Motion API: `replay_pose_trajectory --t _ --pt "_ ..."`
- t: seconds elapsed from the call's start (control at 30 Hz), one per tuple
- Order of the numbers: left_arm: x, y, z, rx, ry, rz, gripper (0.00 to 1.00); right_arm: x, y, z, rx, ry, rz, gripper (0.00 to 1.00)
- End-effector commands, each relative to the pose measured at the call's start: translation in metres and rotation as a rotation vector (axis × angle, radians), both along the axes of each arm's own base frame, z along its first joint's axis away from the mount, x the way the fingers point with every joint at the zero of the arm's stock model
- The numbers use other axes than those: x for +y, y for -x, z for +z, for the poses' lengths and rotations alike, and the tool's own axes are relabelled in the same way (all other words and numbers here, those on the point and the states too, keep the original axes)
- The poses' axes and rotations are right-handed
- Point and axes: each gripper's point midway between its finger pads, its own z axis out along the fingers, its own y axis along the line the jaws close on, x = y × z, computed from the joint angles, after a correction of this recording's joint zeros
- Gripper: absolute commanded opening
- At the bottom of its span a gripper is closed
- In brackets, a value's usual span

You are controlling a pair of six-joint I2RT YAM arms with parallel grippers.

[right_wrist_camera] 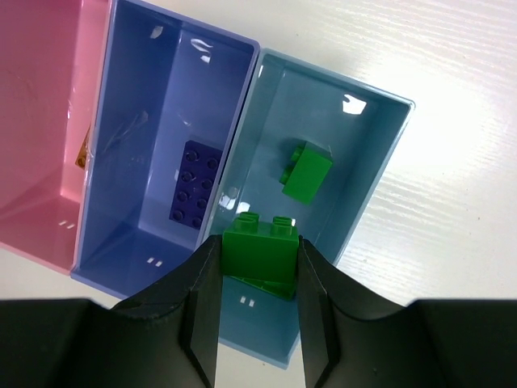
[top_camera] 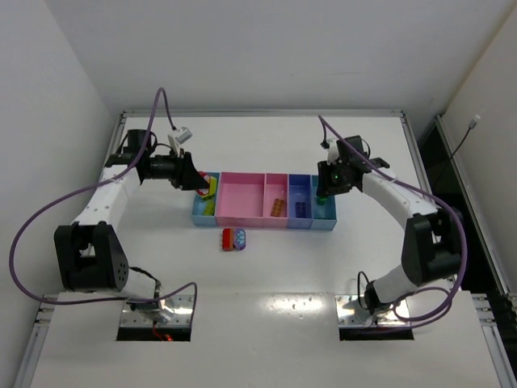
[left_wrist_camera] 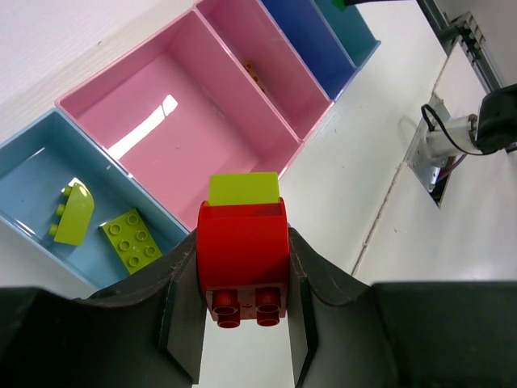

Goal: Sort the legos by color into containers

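Observation:
My left gripper [top_camera: 199, 181] [left_wrist_camera: 242, 241] is shut on a red rounded lego [left_wrist_camera: 242, 263] with a lime piece [left_wrist_camera: 244, 188] on its far end, held above the table near the left light blue bin [left_wrist_camera: 32, 162]. That bin holds two lime legos [left_wrist_camera: 74, 212] [left_wrist_camera: 131, 240]. My right gripper [top_camera: 324, 191] [right_wrist_camera: 258, 257] is shut on a green lego [right_wrist_camera: 260, 246] over the right light blue bin [right_wrist_camera: 380, 162], which holds two more green legos [right_wrist_camera: 307, 171]. A purple lego [right_wrist_camera: 194, 182] lies in the periwinkle bin [right_wrist_camera: 137, 105]. An orange lego [top_camera: 277, 207] lies in the narrow pink bin.
A small cluster of red, yellow and purple legos [top_camera: 234, 238] sits on the table just in front of the wide pink bin [top_camera: 242, 198], which shows nothing in it. Metal mounting plates [top_camera: 157, 311] [top_camera: 367, 311] and cables lie at the near edge. White walls surround the table.

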Motion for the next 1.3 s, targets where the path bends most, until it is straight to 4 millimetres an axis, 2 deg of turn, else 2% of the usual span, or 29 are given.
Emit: replay_pose_trajectory --t 0.0,0.03,0.1,0.13,0.17,0.2,0.23,0.3,0.33,0.37,0.4,0.43,0.47,0.5,0.53,0.57,0.6,0.63,0.67,0.73,0.87,0.93,1.0,1.03,1.1,1.27 --pt "-0.007 -0.009 0.020 -0.063 0.018 -0.022 0.10 0.002 -0.012 0.012 -0.038 -0.026 0.001 0.11" --pt "-0.007 -0.009 0.020 -0.063 0.018 -0.022 0.10 0.002 -0.012 0.012 -0.038 -0.026 0.001 0.35" --pt "-0.007 -0.009 0.020 -0.063 0.018 -0.022 0.10 0.002 -0.012 0.012 -0.038 -0.026 0.001 0.52" --pt "-0.007 -0.009 0.020 -0.063 0.018 -0.022 0.10 0.002 -0.012 0.015 -0.049 -0.023 0.008 0.69" --pt "-0.007 -0.009 0.017 -0.063 0.018 -0.022 0.10 0.006 -0.007 0.011 -0.037 -0.021 0.022 0.75" --pt "-0.007 -0.008 0.014 -0.060 0.018 -0.022 0.10 0.007 -0.007 0.020 -0.064 -0.026 0.038 0.77" --pt "-0.007 -0.008 0.019 -0.066 0.024 -0.013 0.10 0.009 -0.009 0.024 -0.083 -0.038 0.044 0.78" --pt "-0.008 -0.003 0.015 -0.054 0.035 -0.015 0.10 0.015 -0.001 0.025 -0.085 -0.050 0.085 0.80" --pt "-0.008 -0.002 0.017 -0.074 0.035 -0.015 0.10 0.027 -0.004 0.045 -0.152 -0.114 0.139 0.80" --pt "-0.010 -0.001 0.023 -0.088 0.048 -0.020 0.10 0.035 0.003 0.048 -0.167 -0.158 0.187 0.78" --pt "-0.012 0.003 0.022 -0.075 0.068 -0.035 0.10 0.043 0.007 0.060 -0.208 -0.220 0.239 0.77" --pt "-0.017 0.007 0.021 -0.067 0.083 -0.050 0.10 0.068 0.022 0.078 -0.231 -0.359 0.360 0.77" --pt "-0.018 0.008 0.023 -0.067 0.096 -0.061 0.10 0.078 0.025 0.097 -0.298 -0.420 0.426 0.77" --pt "-0.022 0.013 0.026 -0.050 0.136 -0.087 0.10 0.090 0.034 0.103 -0.295 -0.472 0.489 0.75" --pt "-0.024 0.014 0.027 -0.041 0.158 -0.104 0.10 0.110 0.056 0.116 -0.260 -0.602 0.600 0.73" --pt "-0.027 0.017 0.028 -0.019 0.186 -0.119 0.10 0.118 0.057 0.127 -0.269 -0.661 0.644 0.72" --pt "-0.029 0.019 0.028 0.002 0.211 -0.131 0.10 0.128 0.061 0.121 -0.202 -0.721 0.675 0.70" --pt "-0.032 0.023 0.033 0.013 0.254 -0.163 0.10 0.138 0.078 0.128 -0.106 -0.834 0.720 0.70" --pt "-0.036 0.025 0.030 0.046 0.275 -0.181 0.11 0.146 0.074 0.136 -0.145 -0.873 0.758 0.70" --pt "-0.041 0.030 0.037 0.057 0.317 -0.221 0.11 0.156 0.078 0.142 -0.101 -0.932 0.776 0.70" --pt "-0.057 0.040 0.046 0.078 0.372 -0.310 0.11 0.173 0.072 0.150 -0.043 -0.983 0.826 0.70" --pt "-0.063 0.045 0.046 0.108 0.392 -0.337 0.11 0.187 0.067 0.159 -0.048 -1.006 0.894 0.70" --pt "-0.065 0.047 0.046 0.110 0.392 -0.346 0.11 0.193 0.061 0.165 -0.058 -1.009 0.920 0.70" --pt "-0.066 0.047 0.045 0.119 0.401 -0.351 0.11 0.202 0.064 0.175 -0.058 -1.017 0.962 0.70" --pt "-0.066 0.046 0.044 0.132 0.412 -0.355 0.11 0.208 0.066 0.181 -0.044 -1.027 0.992 0.70" --pt "-0.067 0.038 0.047 0.131 0.428 -0.368 0.11 0.221 0.075 0.177 -0.005 -1.034 1.018 0.70"
